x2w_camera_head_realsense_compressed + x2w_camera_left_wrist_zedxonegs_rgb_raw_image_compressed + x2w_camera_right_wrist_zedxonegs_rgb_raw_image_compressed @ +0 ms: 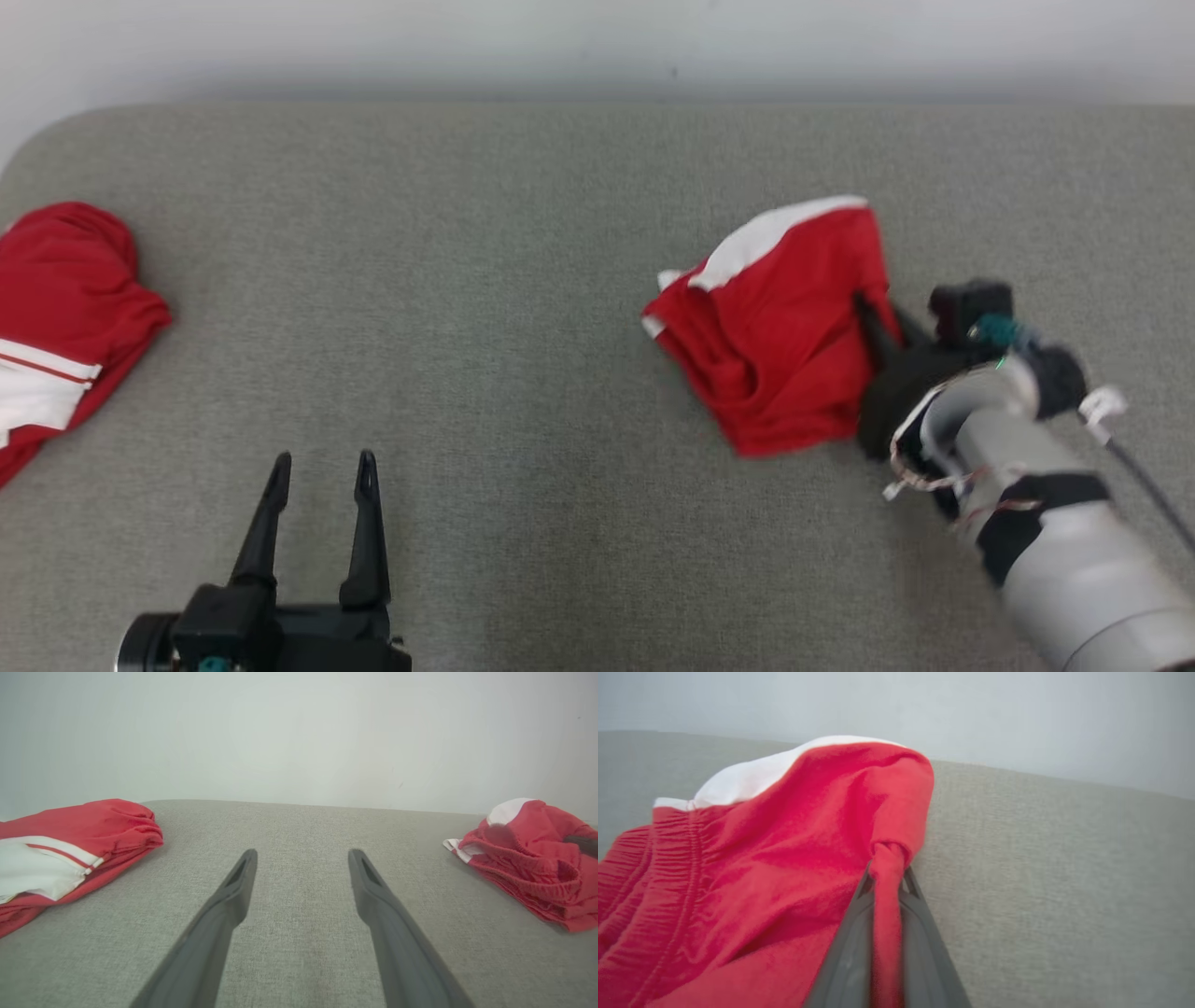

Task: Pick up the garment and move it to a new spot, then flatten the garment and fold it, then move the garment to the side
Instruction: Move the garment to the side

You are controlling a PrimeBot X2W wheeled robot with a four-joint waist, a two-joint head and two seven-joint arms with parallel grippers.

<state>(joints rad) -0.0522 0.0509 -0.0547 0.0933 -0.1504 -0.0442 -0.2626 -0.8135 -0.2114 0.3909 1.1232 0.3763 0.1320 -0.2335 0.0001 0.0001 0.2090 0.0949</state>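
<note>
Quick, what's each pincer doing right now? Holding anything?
Left pincer: open, holding nothing.
Right pincer: shut on a fold of the crumpled red-and-white fabric garment.

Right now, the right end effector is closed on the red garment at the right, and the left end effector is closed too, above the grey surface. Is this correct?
One thing is wrong: the left end effector is open, jaws spread above the grey surface, as the left wrist view shows. The right end effector is closed on the red garment.
</note>
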